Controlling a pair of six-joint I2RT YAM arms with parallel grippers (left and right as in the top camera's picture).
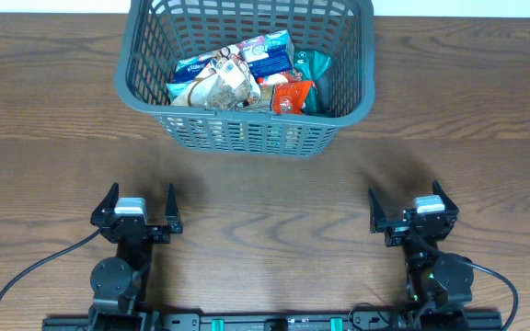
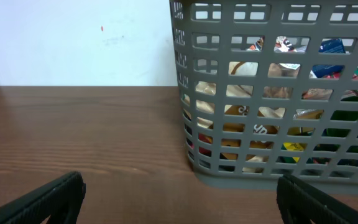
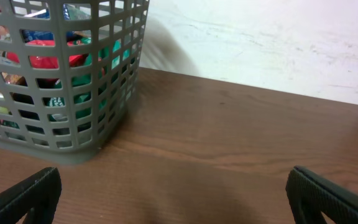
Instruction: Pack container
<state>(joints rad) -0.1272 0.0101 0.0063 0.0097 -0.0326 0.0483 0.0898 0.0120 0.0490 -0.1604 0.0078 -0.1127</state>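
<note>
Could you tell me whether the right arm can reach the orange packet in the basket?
Probably yes: its jaws are open, nothing lies between the right arm and the basket, and the orange packet sits uncovered on top.

Brown table [image 1: 265, 198], apparently wood, grey lattice container [image 1: 247, 133] standing toward far edge

container [image 1: 247, 136]: dark grey plastic basket, rectangular with rounded corners, slotted lattice sides | pose: upright, open top | place: far middle of the wooden table [image 1: 265, 198], far rim cut off by the overhead view's top edge | contents: snack packets [image 1: 233, 78] heaped loosely inside, in blue-white, tan, orange-red and green, below the rim
</note>
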